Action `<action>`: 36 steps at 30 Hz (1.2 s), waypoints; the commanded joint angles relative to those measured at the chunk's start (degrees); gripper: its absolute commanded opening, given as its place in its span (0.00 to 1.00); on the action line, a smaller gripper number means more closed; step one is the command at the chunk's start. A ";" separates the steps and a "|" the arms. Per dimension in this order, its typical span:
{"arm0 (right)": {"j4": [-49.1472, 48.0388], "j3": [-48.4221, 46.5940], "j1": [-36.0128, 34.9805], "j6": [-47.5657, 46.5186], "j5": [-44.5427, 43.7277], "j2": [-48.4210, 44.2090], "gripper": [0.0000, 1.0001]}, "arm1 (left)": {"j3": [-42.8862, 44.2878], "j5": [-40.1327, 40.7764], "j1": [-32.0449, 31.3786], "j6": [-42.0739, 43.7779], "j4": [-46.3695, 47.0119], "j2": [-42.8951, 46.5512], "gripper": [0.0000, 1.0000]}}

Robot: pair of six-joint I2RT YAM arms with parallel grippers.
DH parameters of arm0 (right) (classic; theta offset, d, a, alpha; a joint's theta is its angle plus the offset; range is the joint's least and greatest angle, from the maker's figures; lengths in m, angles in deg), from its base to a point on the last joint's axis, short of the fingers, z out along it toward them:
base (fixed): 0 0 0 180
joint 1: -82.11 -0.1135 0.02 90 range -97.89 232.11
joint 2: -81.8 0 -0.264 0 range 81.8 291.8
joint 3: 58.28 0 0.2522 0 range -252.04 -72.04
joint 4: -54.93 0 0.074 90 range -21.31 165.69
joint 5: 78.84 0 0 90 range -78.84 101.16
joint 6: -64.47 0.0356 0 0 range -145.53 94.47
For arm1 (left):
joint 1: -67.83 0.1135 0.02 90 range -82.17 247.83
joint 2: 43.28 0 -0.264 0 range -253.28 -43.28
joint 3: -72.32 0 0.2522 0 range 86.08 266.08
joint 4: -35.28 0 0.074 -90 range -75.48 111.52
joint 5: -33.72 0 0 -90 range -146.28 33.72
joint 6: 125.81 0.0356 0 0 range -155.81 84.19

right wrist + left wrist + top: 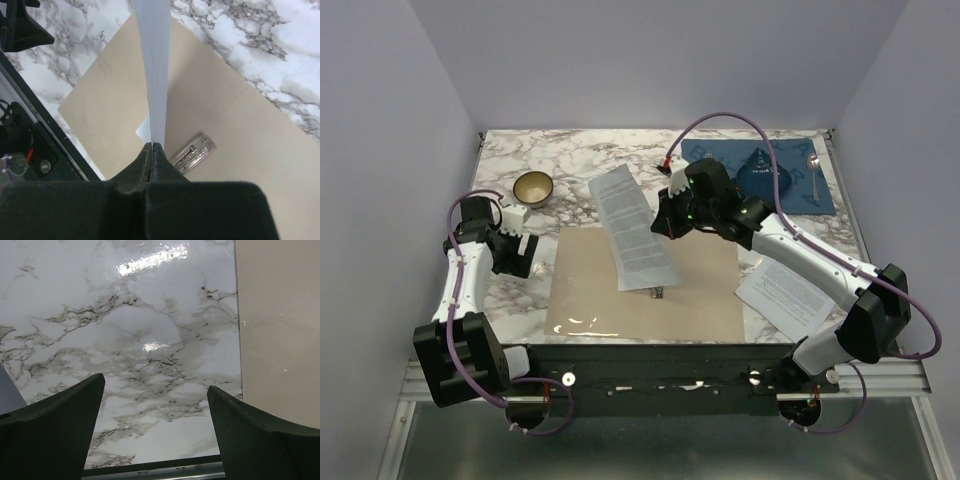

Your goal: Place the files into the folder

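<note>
Files sheet [632,228] thin, floppy, super light; right hand [152,146] pinches its right edge above open folder [705,285]. Left hand [155,387] wide, empty.

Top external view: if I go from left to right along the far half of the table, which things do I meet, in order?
Bowl → raised file → blue placemat → spoon, which lies on the placemat's right part.

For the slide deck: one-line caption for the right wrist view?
Right pincer shut on a white sheet, holding it edge-on above the open tan folder and its metal clip.
</note>
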 commanded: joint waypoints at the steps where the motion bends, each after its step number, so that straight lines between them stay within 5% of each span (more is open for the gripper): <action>1: 1.03 -2.67 -0.36 -4.34 -1.74 -1.43 0.01 | -0.45 -0.40 0.33 2.98 1.30 0.45 0.99; 36: -1.07 -0.21 -11.88 4.01 -4.19 -0.37 0.01 | -0.80 1.36 0.33 2.01 2.00 2.03 0.99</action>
